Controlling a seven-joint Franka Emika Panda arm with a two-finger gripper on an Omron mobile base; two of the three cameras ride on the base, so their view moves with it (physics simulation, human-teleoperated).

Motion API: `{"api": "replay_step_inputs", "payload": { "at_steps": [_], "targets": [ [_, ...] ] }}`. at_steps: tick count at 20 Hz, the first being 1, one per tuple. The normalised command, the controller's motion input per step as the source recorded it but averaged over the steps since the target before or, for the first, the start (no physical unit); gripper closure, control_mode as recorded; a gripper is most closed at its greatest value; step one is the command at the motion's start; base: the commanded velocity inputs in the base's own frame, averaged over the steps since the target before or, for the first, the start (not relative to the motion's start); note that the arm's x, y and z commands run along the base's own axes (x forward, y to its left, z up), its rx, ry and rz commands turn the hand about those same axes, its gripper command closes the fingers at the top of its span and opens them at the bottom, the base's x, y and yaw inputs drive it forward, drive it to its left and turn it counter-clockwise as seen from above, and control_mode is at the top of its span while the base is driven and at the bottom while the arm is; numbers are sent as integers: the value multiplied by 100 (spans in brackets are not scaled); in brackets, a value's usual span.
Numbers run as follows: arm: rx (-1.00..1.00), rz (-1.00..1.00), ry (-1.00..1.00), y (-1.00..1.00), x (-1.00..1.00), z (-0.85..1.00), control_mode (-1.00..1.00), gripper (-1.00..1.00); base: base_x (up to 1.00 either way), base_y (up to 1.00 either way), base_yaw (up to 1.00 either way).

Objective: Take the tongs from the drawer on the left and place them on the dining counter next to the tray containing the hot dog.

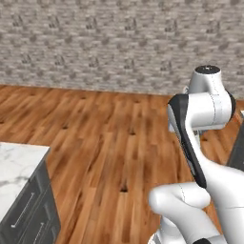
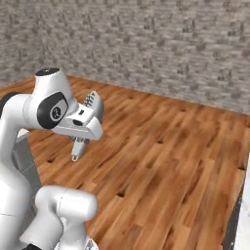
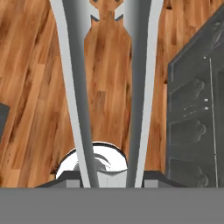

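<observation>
We see the tongs (image 3: 109, 87) in the hand view, two long silver arms running up from the bottom with the wood floor (image 3: 30, 87) showing between and around them. They come out from between the gripper (image 2: 76, 151) fingers, so the gripper looks closed on them, up in the air over the floor. In the right base view the gripper hangs under the white arm with a small grey bit poking down. The left base view gives us a marble counter (image 1: 16, 167) corner at the near left with grey drawers (image 1: 28, 209) below it, all shut. The hand view adds a dark grey cabinet front (image 3: 197, 109) on its right side.
</observation>
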Motion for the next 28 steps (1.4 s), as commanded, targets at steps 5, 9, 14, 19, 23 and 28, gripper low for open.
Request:
{"api": "replay_step_inputs", "payload": {
  "at_steps": [5, 9, 14, 19, 23, 28],
  "targets": [
    [0, 0, 0, 0, 0, 0, 100, 100, 100, 17, 25],
    [0, 0, 0, 0, 0, 0, 100, 100, 100, 13, 24],
    [0, 0, 0, 0, 0, 0, 100, 100, 100, 6, 30],
    [0, 0, 0, 0, 0, 0, 100, 100, 100, 0, 44],
    [0, 0, 0, 0, 0, 0, 100, 100, 100, 0, 47],
    [0, 0, 0, 0, 0, 0, 100, 100, 100, 0, 59]
  ]
}}
